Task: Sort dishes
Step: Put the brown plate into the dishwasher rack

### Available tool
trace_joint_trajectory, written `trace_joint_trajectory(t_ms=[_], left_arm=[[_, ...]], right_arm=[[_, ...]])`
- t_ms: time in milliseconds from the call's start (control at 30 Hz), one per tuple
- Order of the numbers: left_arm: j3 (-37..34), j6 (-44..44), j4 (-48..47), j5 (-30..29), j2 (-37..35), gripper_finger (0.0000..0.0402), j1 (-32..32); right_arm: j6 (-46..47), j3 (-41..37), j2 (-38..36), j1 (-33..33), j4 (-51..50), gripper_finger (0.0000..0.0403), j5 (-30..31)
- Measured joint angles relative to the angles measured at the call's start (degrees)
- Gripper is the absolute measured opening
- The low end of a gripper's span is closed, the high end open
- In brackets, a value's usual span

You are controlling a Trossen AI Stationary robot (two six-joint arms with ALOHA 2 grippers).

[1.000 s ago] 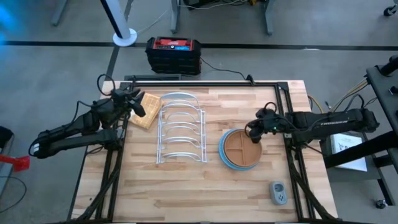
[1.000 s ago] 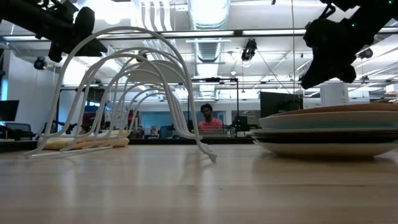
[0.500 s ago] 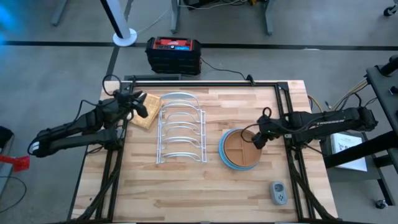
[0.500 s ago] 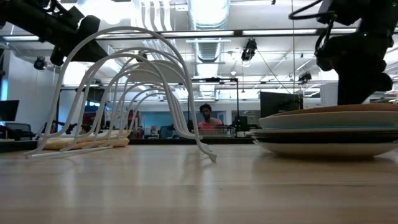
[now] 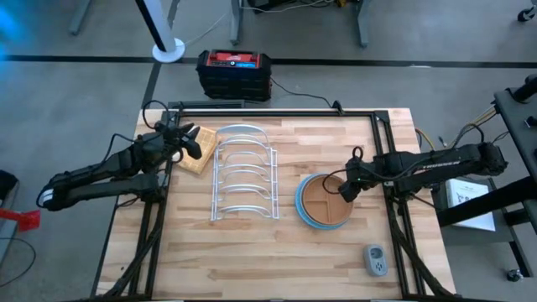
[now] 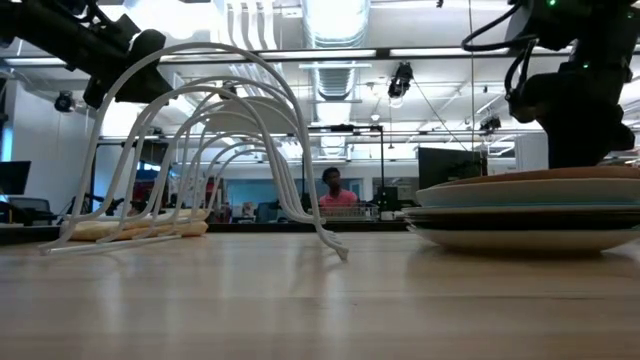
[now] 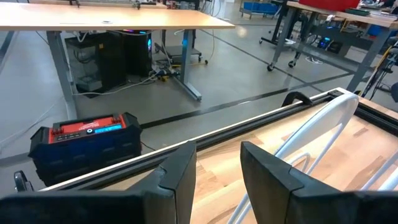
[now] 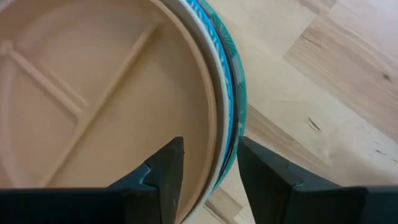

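Observation:
A stack of round plates (image 5: 323, 203) lies on the table right of centre, with the brown wooden divided plate (image 8: 93, 93) on top. Off-white and teal rims (image 8: 231, 81) show beneath it. My right gripper (image 5: 346, 189) is open at the stack's right edge. It is low, with one finger over the wooden plate and one outside the rims (image 8: 211, 171). My left gripper (image 5: 195, 148) is open and empty (image 7: 217, 180). It hangs above the tan block (image 5: 195, 161), at the far left of the white wire rack (image 5: 243, 172). My right gripper stands astride the right rim of the plate stack (image 8: 214, 124), coming from the table's right and slanting down. One finger (image 8: 165, 168) is inside and one (image 8: 261, 168) is outside. A gap shows on both sides of the rim; whether a fingertip touches a plate, I cannot tell.
The wire rack (image 6: 200, 130) stands upright at the table's middle, with no plates in its slots. A small grey device (image 5: 375, 260) lies near the front right corner. A red and black box (image 5: 233, 71) sits on the floor beyond the far edge. Bare wood lies in front of the rack.
My right gripper has come down from above the stack to the level of its right rim, shifting a little toward the table's near edge. Its fingers now stand either side of the rim. The plates have not moved. My left gripper has hardly moved.

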Motion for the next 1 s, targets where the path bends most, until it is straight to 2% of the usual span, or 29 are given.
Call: trace_joint_trajectory(t_ms=[367,767,1000], left_arm=[[0.0,1.7,0.0,0.0,0.1,0.0116,0.0],[0.0,1.7,0.0,0.0,1.1,0.0116,0.0],[0.0,1.7,0.0,0.0,1.7,0.0116,0.0]], right_arm=[[-0.5,0.0,2.5,0.0,1.1,0.0098,0.1],[-1.6,0.0,4.4,0.0,1.4,0.002,0.2],[-1.7,0.9,2.4,0.0,0.8,0.0015,1.5]])
